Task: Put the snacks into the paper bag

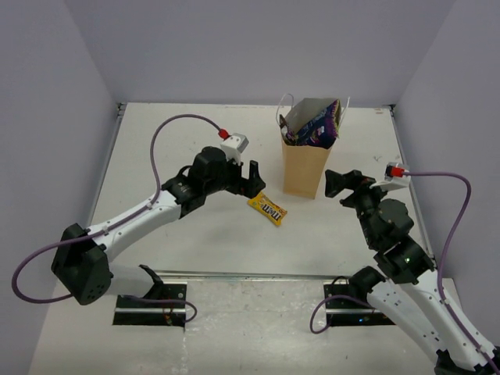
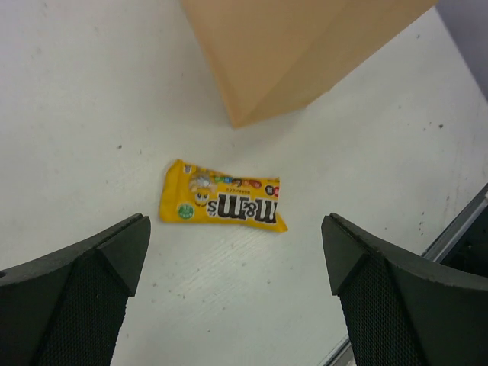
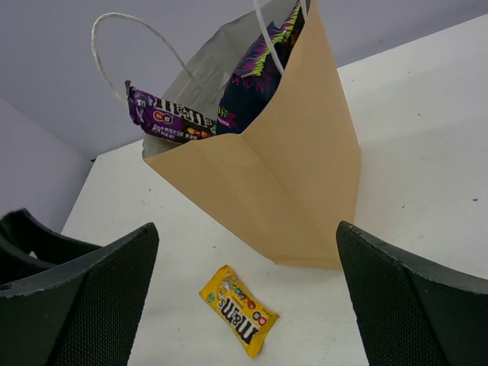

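Observation:
The tan paper bag (image 1: 306, 166) stands upright at mid-table, with the large purple chip bag (image 1: 316, 125) and the dark purple candy bar (image 3: 169, 116) sticking out of its top. The yellow M&M's pack (image 1: 267, 208) lies flat on the table just left of the bag's base; it also shows in the left wrist view (image 2: 221, 205) and the right wrist view (image 3: 238, 309). My left gripper (image 1: 251, 181) is open and empty, above and just left of the pack. My right gripper (image 1: 337, 185) is open and empty, right of the bag. The red and green packets are hidden.
The bag's white cord handles (image 3: 137, 30) stand up above its rim. A metal rail (image 1: 234, 275) runs along the table's near edge. Purple cables loop off both arms. Grey walls close in the back and sides.

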Tool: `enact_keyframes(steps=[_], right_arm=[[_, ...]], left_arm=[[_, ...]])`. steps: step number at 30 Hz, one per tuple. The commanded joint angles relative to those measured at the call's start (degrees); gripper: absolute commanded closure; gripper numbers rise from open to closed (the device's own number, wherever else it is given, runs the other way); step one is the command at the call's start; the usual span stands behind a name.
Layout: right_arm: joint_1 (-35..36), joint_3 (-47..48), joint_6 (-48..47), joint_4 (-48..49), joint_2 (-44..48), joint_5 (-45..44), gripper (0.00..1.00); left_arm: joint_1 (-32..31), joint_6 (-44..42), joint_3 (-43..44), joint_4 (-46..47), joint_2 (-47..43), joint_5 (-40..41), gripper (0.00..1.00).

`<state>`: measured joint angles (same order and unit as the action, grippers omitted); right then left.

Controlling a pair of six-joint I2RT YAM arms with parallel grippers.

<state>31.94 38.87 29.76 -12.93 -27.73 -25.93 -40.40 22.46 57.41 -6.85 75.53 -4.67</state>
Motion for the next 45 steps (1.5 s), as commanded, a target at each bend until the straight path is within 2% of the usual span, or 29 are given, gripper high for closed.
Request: enact_keyframes(steps=[1,5,8,10,15,19,23,27,31,34,40,43,45], right_arm=[[-0.04,1.82,-0.75,-0.34,0.04,0.44,0.01],[-0.04,3.84,-5.65,-0.17,-1.97,7.19,0.01],[-0.13,8.31,-8.04,-1.57,-8.64,14.84,0.01],[-0.04,12.97,-8.14,-3.58,-14.86,16.78,0.01],[-0.04,22.46,-9.45,-5.35,-24.29,17.85,0.01],[-0.04,30.63,-11.91,-9.39,-32.72,15.65,0.12],[-0.04,41.42,-15.87,-15.18,-43.87,15.04,0.17],[-0.04,44.97,-17.54,-15.82,-48.55,14.77,0.34],[-0.04,48.13,-18.59,-16.78,-52.86,14.16,0.34],[0.05,49.54,-18.95,-16.78,-54.88,12.84,0.42],[-0.04,52.34,-20.53,-15.9,-57.78,11.0,0.44],[-0.04,53.93,-20.97,-16.43,-59.37,10.47,0.68],[-0.04,54.9,-20.97,-16.43,-60.78,9.68,0.69]], left_arm=[[1.81,3.29,-2.65,4.82,2.07,-5.43,0.0],[3.48,4.61,-5.63,8.77,4.36,-9.04,0.0],[4.37,6.19,-7.39,12.29,6.91,-12.64,0.0],[4.63,7.33,-7.75,14.22,9.37,-15.88,0.0],[4.72,7.6,-8.01,15.55,11.66,-16.87,0.0],[4.63,7.16,-8.71,15.9,11.66,-16.52,0.0],[4.81,6.98,-9.51,16.43,12.36,-16.69,0.0],[4.89,6.9,-10.03,17.13,13.07,-17.74,0.0],[4.98,6.55,-10.47,17.66,13.59,-17.83,0.0],[5.33,6.46,-10.74,18.19,14.38,-18.27,0.0],[5.69,6.99,-11.18,19.77,15.62,-19.24,0.0],[6.04,6.81,-11.53,20.03,15.79,-19.33,0.0],[6.39,6.81,-11.79,20.3,15.88,-19.59,0.0]])
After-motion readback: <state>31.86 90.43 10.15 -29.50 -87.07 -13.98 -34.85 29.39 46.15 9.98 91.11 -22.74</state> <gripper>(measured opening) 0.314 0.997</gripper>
